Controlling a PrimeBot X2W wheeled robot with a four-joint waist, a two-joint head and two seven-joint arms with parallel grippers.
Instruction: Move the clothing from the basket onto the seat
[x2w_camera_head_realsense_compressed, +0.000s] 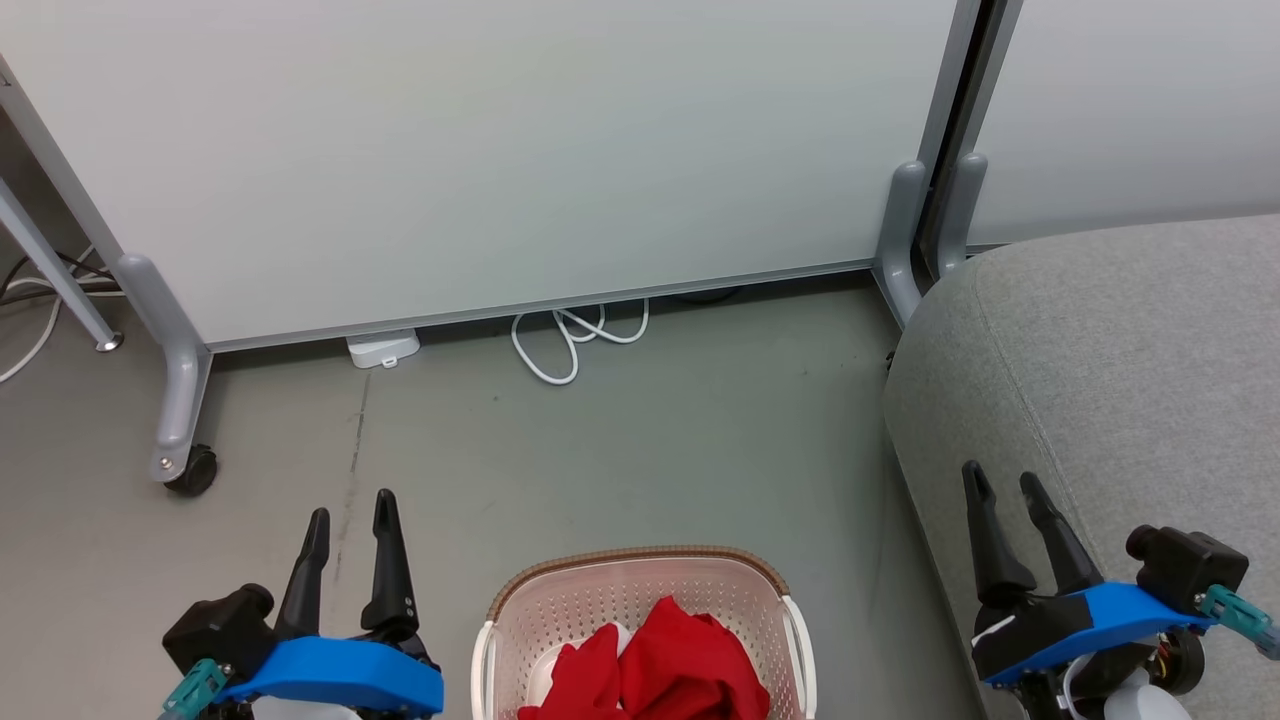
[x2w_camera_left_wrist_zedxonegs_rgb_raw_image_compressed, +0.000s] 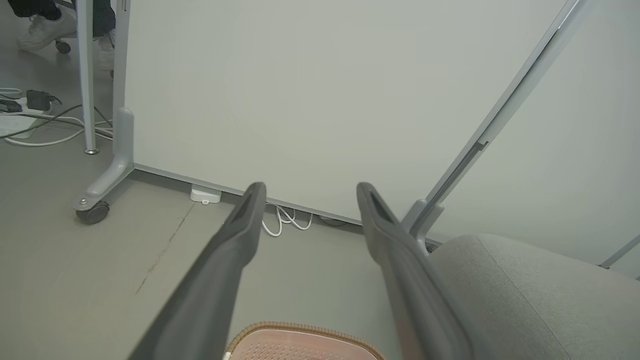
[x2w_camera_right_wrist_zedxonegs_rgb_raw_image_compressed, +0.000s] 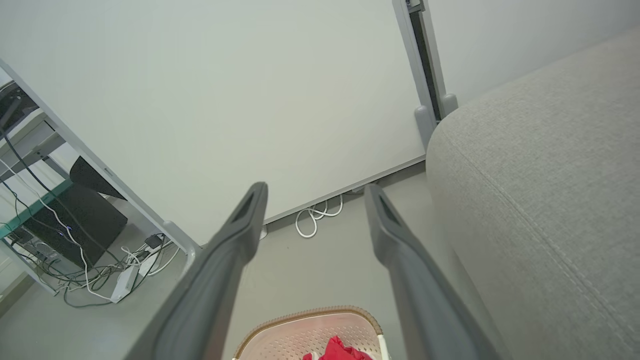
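Crumpled at the bottom centre of the head view: bright red soft fabric clothing (x2w_camera_head_realsense_compressed: 660, 660), heaped inside the cream-white perforated plastic basket (x2w_camera_head_realsense_compressed: 640, 556) with a brown woven-look rim, standing on the grey floor. No clear long axis to the heap. Bunched in two lobes side by side across the frame, with one fold peaking toward the frame's top. Cut off by the bottom edge, so the rest cannot be read.

Flanked at lower left by the black two-fingered left gripper (x2w_camera_head_realsense_compressed: 352, 505) and at lower right by the matching right gripper (x2w_camera_head_realsense_compressed: 1000, 474). Both spread wide, holding nothing, and pointing up the frame past the basket, not into it. Lies below and right of the left fingertips, below and left of the right ones. Looks somewhat nearer the left arm.

In the right wrist view, peeks in at the bottom edge between that gripper's own fingers as a red tip (x2w_camera_right_wrist_zedxonegs_rgb_raw_image_compressed: 340, 350). Probably calls for tipping down and drawing back before any grasp.

Further out, at the right of the head view: the large grey woven-fabric upholstered seat (x2w_camera_head_realsense_compressed: 1120, 350), parted from the basket by a strip of floor. Puts the carry rightward across the frame.
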